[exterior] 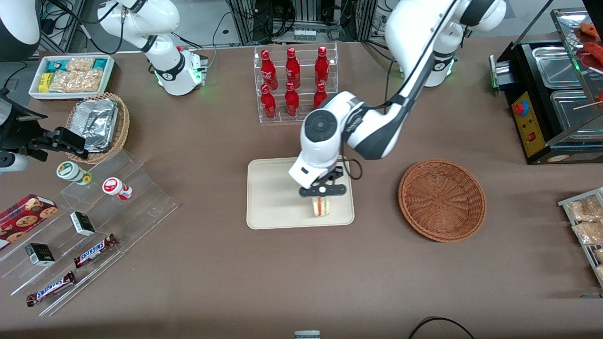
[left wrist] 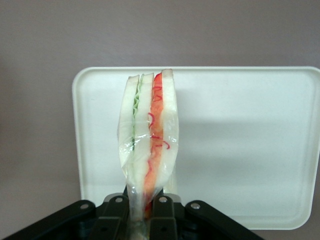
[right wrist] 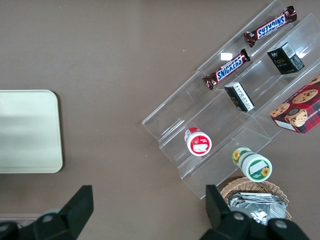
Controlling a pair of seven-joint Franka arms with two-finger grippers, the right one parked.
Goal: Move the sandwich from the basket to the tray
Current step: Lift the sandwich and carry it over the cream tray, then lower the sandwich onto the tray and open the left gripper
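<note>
Left arm's gripper [exterior: 322, 198] hangs over the tray [exterior: 273, 197], w/ fingers [left wrist: 162, 207] clenched on the sandwich [exterior: 321, 207]; wrist view shows the sandwich [left wrist: 149, 150] pinched at its narrow end btwn the two black pads, cut edge facing the camera, green layer on one side, red on the other, clear wrap visible round it. Sandwich sits over the tray's part nearer the front camera, toward the working arm's end; can't tell whether its lower tip touches the tray surface or is just above it. The tray [left wrist: 240, 150] is cream, rounded corners, low rim, flat on the brown table [exterior: 301, 282], approx. mid-table. The basket [exterior: 442, 200], reddish-brown wicker, lies beside the tray toward the working arm's end, apart from it, nothing seen inside. Farther from the front camera than the tray: clear rack of red bottles [exterior: 293, 82]. Toward the parked arm's end: tan wicker basket w/ foil containers [exterior: 96, 125], white bin of snack packets [exterior: 70, 75] farther from the camera than that, and a clear stepped stand [exterior: 89, 235] w/ two Snickers bars [exterior: 95, 249], small dark boxes, two round tubs, a cookie box [exterior: 26, 214]. Right wrist view shows the same stand [right wrist: 240, 100] and a tray corner [right wrist: 30, 132].
</note>
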